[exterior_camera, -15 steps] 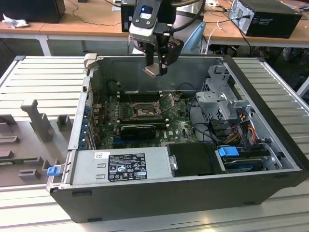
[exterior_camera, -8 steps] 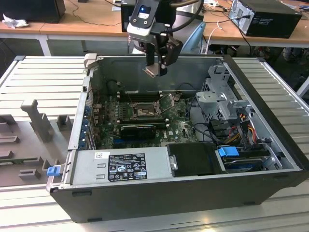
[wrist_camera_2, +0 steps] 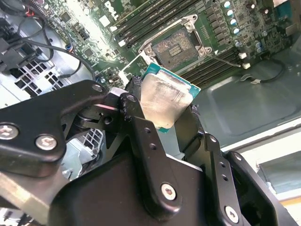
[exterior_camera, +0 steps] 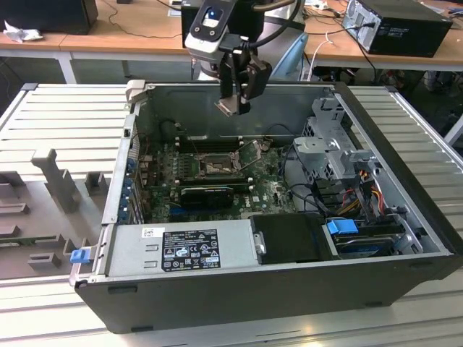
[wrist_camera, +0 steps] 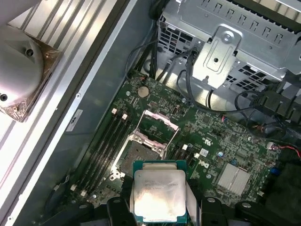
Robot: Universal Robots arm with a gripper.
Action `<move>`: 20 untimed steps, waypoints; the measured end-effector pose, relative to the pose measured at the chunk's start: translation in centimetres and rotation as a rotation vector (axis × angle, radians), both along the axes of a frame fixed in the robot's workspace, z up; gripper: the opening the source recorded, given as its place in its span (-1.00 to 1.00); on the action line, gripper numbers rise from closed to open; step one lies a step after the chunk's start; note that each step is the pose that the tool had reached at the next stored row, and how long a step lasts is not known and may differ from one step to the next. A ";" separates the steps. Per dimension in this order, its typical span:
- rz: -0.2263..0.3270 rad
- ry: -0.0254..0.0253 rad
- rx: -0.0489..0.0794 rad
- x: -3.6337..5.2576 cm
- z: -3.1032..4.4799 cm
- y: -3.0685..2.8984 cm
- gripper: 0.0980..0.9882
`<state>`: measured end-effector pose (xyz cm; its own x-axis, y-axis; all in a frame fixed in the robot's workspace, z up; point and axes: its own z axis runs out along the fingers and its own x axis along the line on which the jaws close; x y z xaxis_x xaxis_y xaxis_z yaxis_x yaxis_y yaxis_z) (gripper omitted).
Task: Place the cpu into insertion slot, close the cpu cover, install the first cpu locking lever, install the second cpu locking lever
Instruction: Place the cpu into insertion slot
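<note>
- Case [exterior_camera: 289, 296], open side up, well below the gripper [exterior_camera: 241, 97]. It held a motherboard [exterior_camera: 268, 191], a power supply [exterior_camera: 188, 249] along the near wall, a drive cage [wrist_camera: 235, 47] and loose cables.
- Motherboard lay flat on the case floor, directly under the gripper. Black memory slots [wrist_camera: 106, 136] ran along both sides of the socket.
- Gripper hung above the case's far rim in the exterior view, fingers pinching the cpu by two opposite edges.
- Insertion slot [wrist_camera: 141, 153] sat below the fingertips and just ahead of them in the first wrist view. Contact field was bare, nothing seated in it.
- Cpu cover [wrist_camera: 161, 118] appeared swung up off the socket, standing at the slot's edge farthest from the gripper. Hard to be sure of its angle.
- Cpu [wrist_camera: 160, 195] was held between the fingers, pale lid towards the first wrist camera, well clear of the board.
- Step in hand, as judged: the first one, placing the cpu; cover and both levers not yet done.
- Placement would call for squaring the chip's edges to the socket rim, holding it level and centred, and avoiding the raised cover.
</note>
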<state>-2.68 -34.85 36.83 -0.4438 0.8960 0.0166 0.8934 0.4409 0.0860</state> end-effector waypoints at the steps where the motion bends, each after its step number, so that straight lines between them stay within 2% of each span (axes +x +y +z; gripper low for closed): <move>1: -0.014 -0.0001 0.000 0.00 -0.01 0.00 -0.03; 6: -0.056 -0.0001 0.000 0.00 -0.03 0.00 -0.03; 14: -0.175 0.0000 0.000 0.00 -0.16 0.00 -0.03; 18: -0.186 0.0015 -0.001 0.01 -0.29 0.00 -0.03; 20: -0.186 0.0018 -0.001 0.02 -0.59 0.00 -0.03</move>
